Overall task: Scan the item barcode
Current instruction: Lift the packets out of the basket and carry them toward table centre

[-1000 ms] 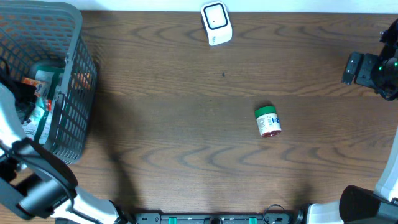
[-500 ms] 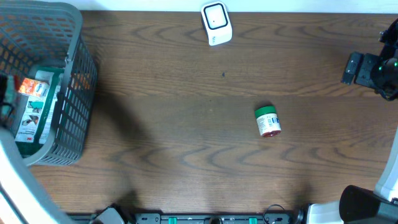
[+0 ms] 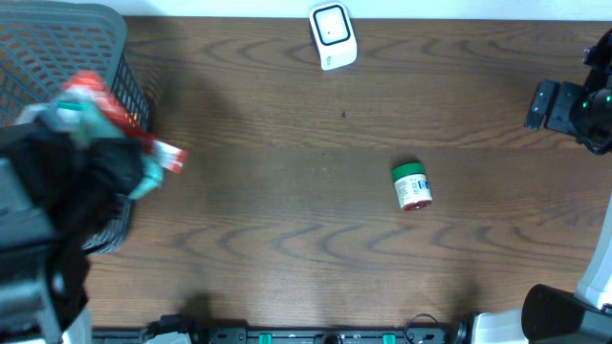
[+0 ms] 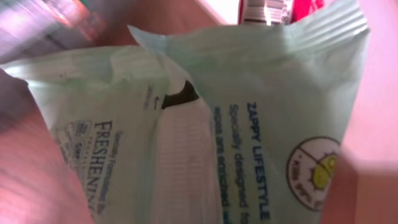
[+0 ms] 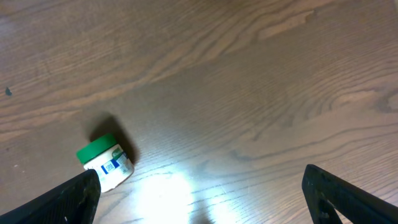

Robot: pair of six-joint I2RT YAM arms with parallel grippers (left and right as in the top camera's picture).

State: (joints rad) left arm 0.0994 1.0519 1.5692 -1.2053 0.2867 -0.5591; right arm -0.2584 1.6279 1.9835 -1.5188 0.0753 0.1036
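Holding a pale green wipes packet (image 4: 261,106), left gripper (image 3: 105,162) hangs at 9 o'clock over the basket (image 3: 57,38) rim. Right gripper (image 5: 205,196), 3 o'clock: jaws wide, empty. Green-lidded jar (image 3: 412,186) lies on table (image 3: 287,220), toward 3 o'clock from centre. Scanner (image 3: 333,35): 12 o'clock.

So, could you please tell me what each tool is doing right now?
Left tool: closed on the wipes pack.
Right tool: open, holding nothing.
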